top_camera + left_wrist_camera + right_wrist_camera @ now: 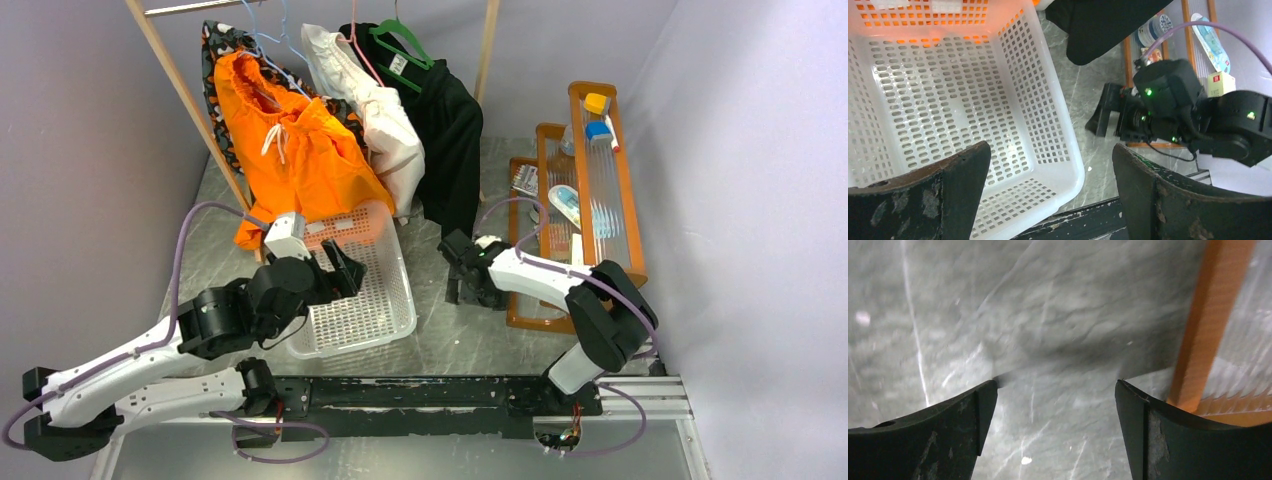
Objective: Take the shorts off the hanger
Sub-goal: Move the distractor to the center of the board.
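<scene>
The orange shorts (295,155) with a white drawstring hang on a thin blue hanger (262,35) from the wooden rack, their lower edge behind the far wall of the white basket (385,325). My left gripper (342,268) is open and empty, above the basket just below the shorts. In the left wrist view its fingers (913,195) frame the basket's near corner (1068,172). My right gripper (462,272) is open and empty, low over the grey table (1048,340) beside the orange tray.
A patterned garment (222,45), a white garment (370,105) and a black garment (450,130) on a green hanger hang on the same rack. The rack's wooden legs (195,110) stand left and behind. Orange trays (600,200) with small items stand at right.
</scene>
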Robot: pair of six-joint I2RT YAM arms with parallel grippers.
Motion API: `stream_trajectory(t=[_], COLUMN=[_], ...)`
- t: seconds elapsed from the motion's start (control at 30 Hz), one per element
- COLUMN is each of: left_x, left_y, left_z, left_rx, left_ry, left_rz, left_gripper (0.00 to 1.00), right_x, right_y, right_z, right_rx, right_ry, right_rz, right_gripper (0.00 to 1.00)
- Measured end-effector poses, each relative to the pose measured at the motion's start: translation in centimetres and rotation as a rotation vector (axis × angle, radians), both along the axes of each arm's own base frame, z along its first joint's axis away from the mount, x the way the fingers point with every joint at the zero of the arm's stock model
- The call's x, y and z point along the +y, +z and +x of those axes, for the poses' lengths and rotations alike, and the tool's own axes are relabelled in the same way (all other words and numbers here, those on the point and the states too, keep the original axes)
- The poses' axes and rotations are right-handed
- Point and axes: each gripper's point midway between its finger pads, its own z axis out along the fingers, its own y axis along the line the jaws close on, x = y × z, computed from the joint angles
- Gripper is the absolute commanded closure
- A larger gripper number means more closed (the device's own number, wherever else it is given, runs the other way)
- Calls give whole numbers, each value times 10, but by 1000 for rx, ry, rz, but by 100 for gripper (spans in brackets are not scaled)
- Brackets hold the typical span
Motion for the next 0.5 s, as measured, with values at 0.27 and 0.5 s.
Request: stream_trajectory(t=[0.27,0.5], left_x=[-5,-6], left_y=[-5,-6], left_z=[-1,-1], left_rx=[17,21], left_ry=[-15,-15], left_rz=[8,13], left_gripper=[5,5], right_x=[-50,-101], right_y=[2,3], right_z=[42,81], right_rx=[-63,-82], right_ry=[-215,-319], right_rz=[-23,-57], right_gripper=[7,6])
